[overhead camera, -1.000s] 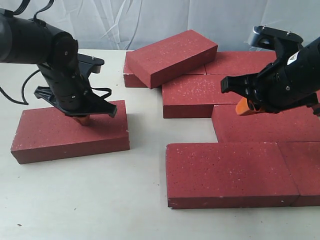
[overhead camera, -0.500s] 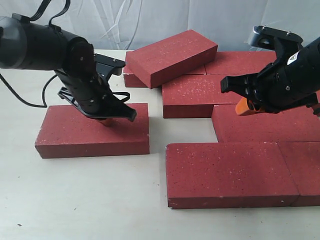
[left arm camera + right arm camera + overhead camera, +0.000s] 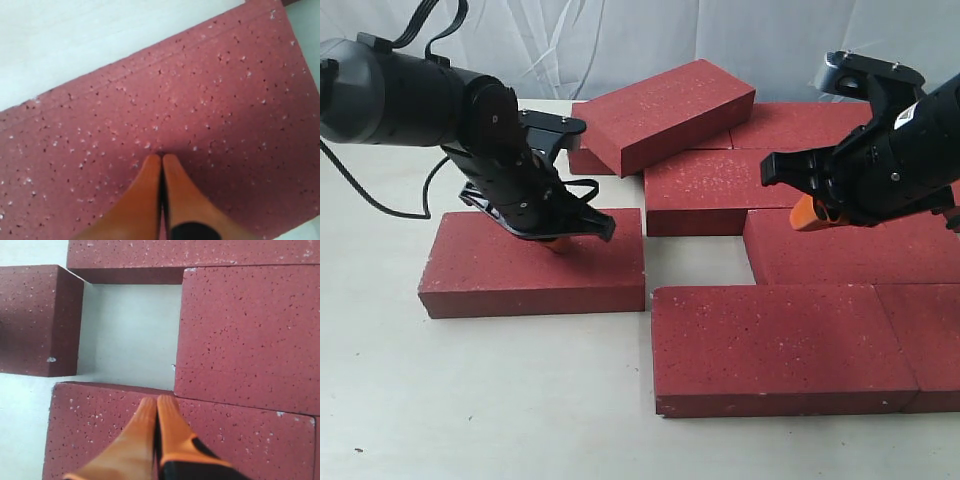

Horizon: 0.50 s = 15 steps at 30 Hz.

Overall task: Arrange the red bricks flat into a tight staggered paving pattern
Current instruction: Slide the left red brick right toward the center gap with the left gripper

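A loose red brick (image 3: 520,265) lies flat at the left, its right end almost touching the front brick (image 3: 780,345) of the laid group. My left gripper (image 3: 558,244) is shut, its orange tips pressed on that brick's top (image 3: 200,100); the left wrist view shows the closed fingertips (image 3: 150,172) against the speckled surface. My right gripper (image 3: 807,213) is shut and hovers over the laid bricks (image 3: 840,245); in the right wrist view it (image 3: 157,401) sits above a brick's edge (image 3: 100,420) beside a bare gap (image 3: 130,330). One brick (image 3: 665,110) rests tilted on the back row.
The pale tabletop (image 3: 470,400) spreads at the front and left. A white crinkled backdrop (image 3: 620,40) closes the rear. A black cable (image 3: 380,205) trails from the left arm over the table.
The left gripper has pushed the loose brick rightward across the table, toward the laid group. The right arm has held still.
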### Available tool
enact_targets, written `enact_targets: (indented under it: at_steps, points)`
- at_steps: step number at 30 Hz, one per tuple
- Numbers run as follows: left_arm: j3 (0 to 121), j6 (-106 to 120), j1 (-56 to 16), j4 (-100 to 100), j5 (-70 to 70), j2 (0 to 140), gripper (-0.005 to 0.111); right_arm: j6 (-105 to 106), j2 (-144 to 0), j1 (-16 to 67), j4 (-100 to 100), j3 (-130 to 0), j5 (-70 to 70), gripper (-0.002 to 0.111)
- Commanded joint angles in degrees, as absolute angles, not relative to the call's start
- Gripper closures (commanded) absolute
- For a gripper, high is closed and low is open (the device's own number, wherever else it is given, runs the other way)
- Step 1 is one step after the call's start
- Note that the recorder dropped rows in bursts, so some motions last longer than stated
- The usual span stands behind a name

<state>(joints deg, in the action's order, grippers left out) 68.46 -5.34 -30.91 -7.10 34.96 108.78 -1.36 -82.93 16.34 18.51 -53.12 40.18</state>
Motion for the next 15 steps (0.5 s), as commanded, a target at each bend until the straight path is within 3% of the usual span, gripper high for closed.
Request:
enact_targets:
  at_steps: [1,15]
  points:
    - [67.75,-1.91,-31.66,-11.97,35.34,109.85,0.107,-0.88,-82.47,16.00,18.58,-53.46,40.08,0.109]
    - [67.75,1.75,-31.66,-12.46,37.14,109.85,0.107,-0.51,-82.47,16.00,18.99,-53.46,40.08,0.109]
